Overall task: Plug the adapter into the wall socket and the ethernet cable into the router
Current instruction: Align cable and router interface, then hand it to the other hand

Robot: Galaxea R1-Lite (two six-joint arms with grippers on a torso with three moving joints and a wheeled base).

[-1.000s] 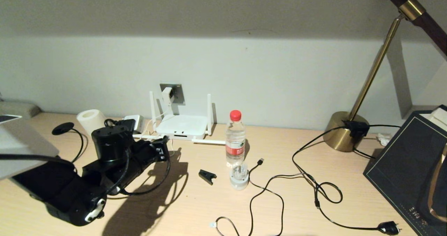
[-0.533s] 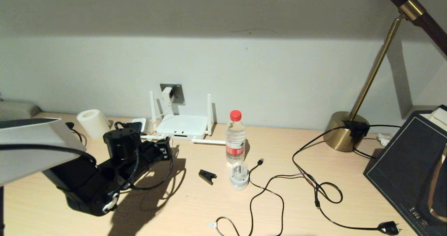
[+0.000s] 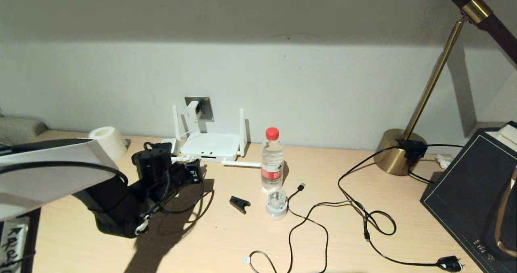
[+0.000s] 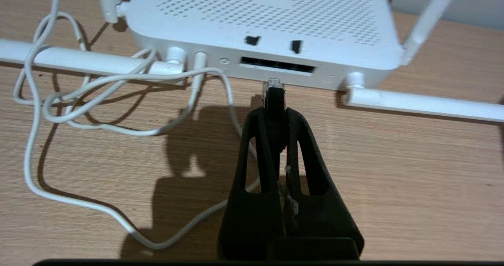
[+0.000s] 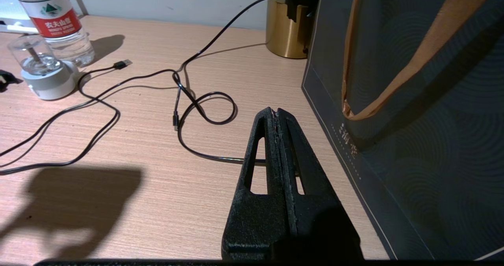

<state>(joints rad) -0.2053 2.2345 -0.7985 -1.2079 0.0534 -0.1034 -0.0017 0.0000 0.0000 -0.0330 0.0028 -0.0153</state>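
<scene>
The white router (image 3: 210, 145) lies flat against the wall, with its row of dark ports (image 4: 277, 66) facing me. Above it, the white adapter (image 3: 193, 109) sits in the grey wall socket (image 3: 205, 108), and its thin white cord (image 4: 78, 100) runs down to the router. My left gripper (image 4: 274, 112) is shut on the ethernet cable's connector (image 4: 273, 95). The clear tip is just short of the port row, outside it. In the head view the left gripper (image 3: 196, 172) is close in front of the router. My right gripper (image 5: 277, 114) is shut on nothing, low over the desk beside a dark bag.
A water bottle (image 3: 272, 160), a small glass-domed device (image 3: 277, 204) and a black clip (image 3: 240, 203) stand right of the router. Thin black cables (image 3: 307, 220) loop across the desk to a brass lamp base (image 3: 400, 152). A dark bag (image 3: 476, 192) is far right, a white roll (image 3: 107, 141) far left.
My left arm has moved forward and to the right, carrying the connector closer to the router's ports. The right arm has not moved.
</scene>
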